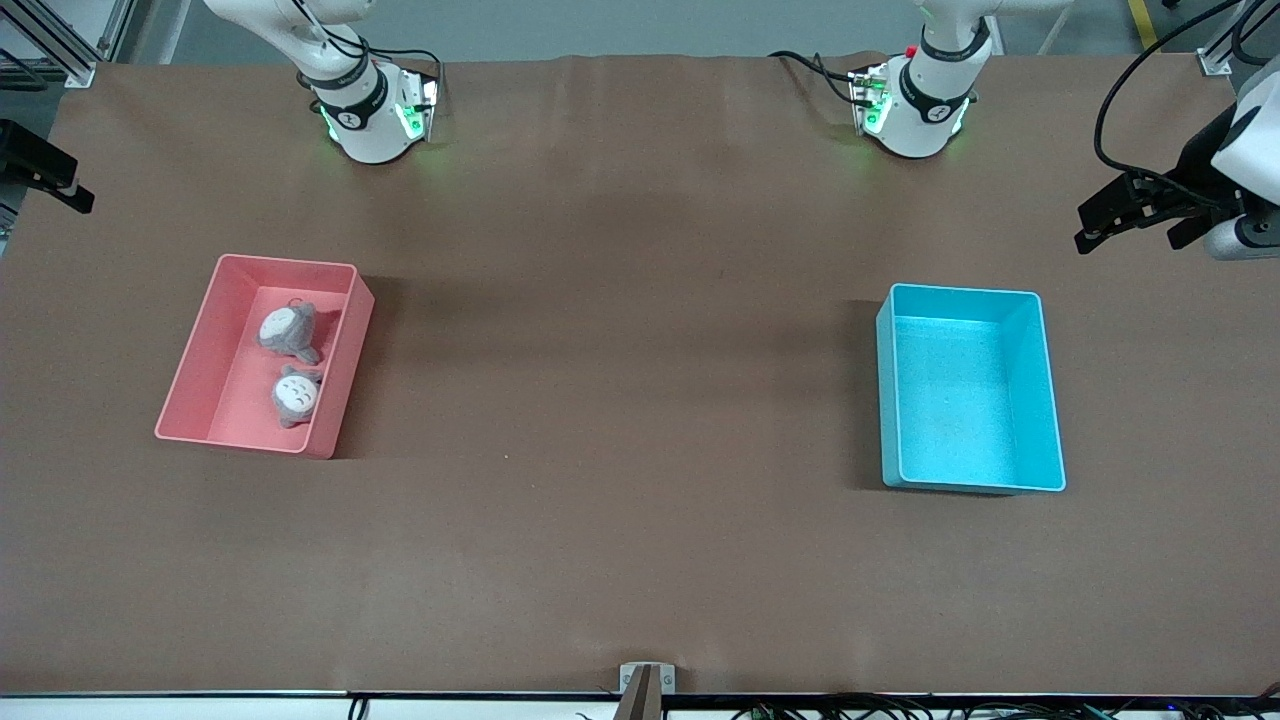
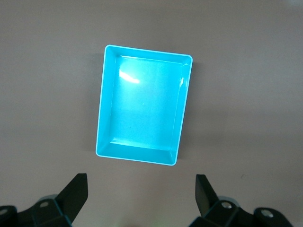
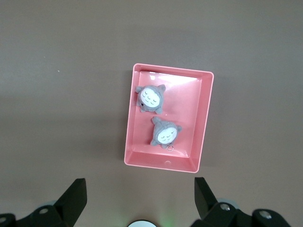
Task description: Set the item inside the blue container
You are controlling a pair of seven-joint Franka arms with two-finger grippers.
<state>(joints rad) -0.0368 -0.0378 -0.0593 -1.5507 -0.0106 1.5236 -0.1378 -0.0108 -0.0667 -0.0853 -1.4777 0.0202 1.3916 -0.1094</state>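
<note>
The blue container [image 1: 968, 390] is sitting empty on the brown table [image 1: 620, 400] toward the left arm's end, well apart from the pink bin [image 1: 266, 352] at the right arm's end. Two grey plush toys are lying inside the pink bin: one plush toy [image 1: 288, 330] farther from the front camera, the other plush toy [image 1: 296, 395] nearer to it, close together. The left gripper [image 2: 141, 194] is hanging high above the table beside the blue container, jaws spread wide, gripping nothing. The right gripper [image 3: 140, 195] is hanging above the table beside the pink bin, jaws likewise wide apart and empty.
</note>
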